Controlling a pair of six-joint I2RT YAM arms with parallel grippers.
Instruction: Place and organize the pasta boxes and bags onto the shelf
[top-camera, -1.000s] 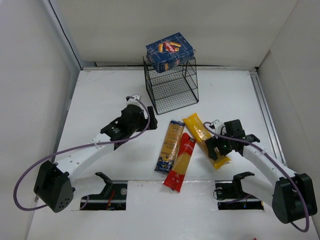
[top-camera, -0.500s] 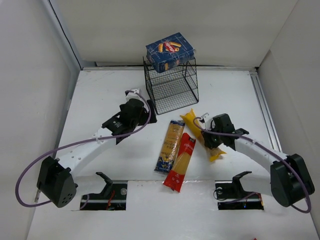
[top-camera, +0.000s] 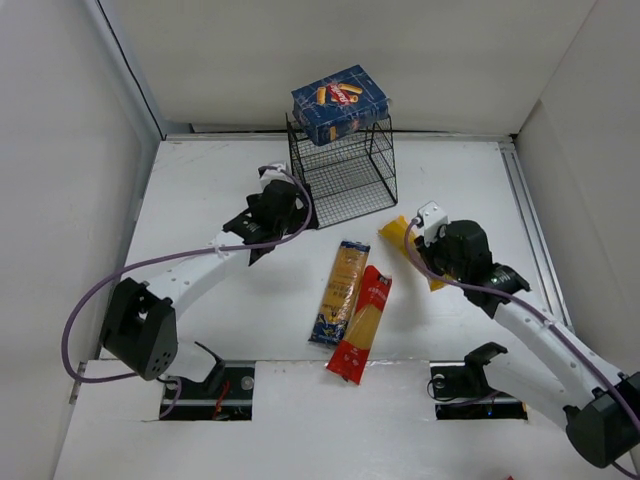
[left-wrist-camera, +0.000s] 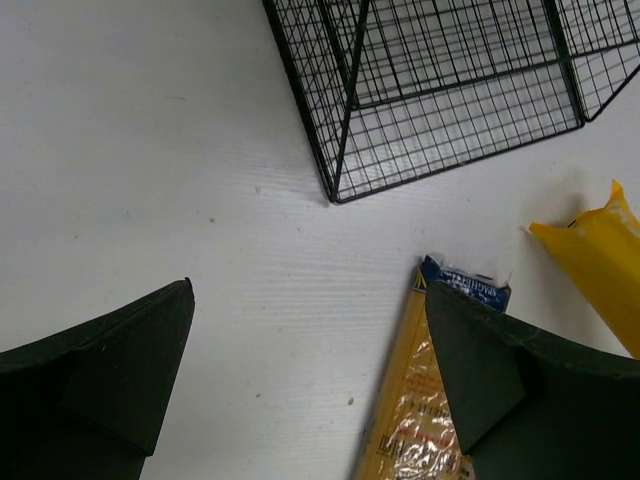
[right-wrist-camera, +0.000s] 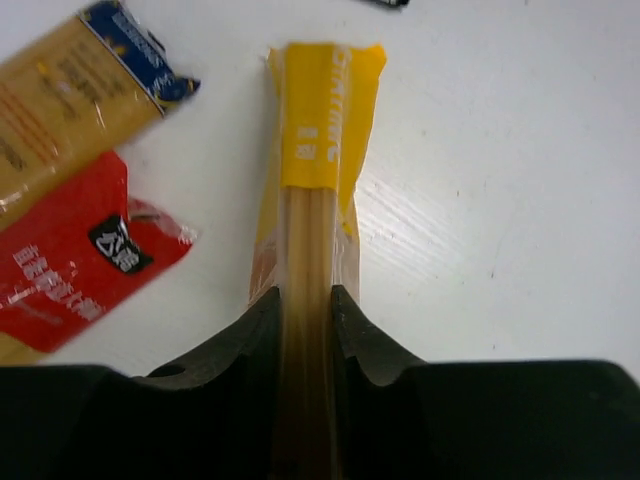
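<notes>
The dark blue pasta box lies askew on top of the black wire shelf. My right gripper is shut on the yellow bag, gripping it across its width, far end pointing at the shelf. The orange-tan bag and the red bag lie side by side on the table. My left gripper hangs open over bare table by the shelf's front left corner, holding nothing.
White walls close the table in on the left, back and right. A metal rail runs along the right side. Two cutouts with black brackets sit at the near edge by the arm bases.
My right gripper has shut on the yellow bag and carried it back toward the shelf. My left arm has moved up to the shelf's front left corner, still open.
</notes>
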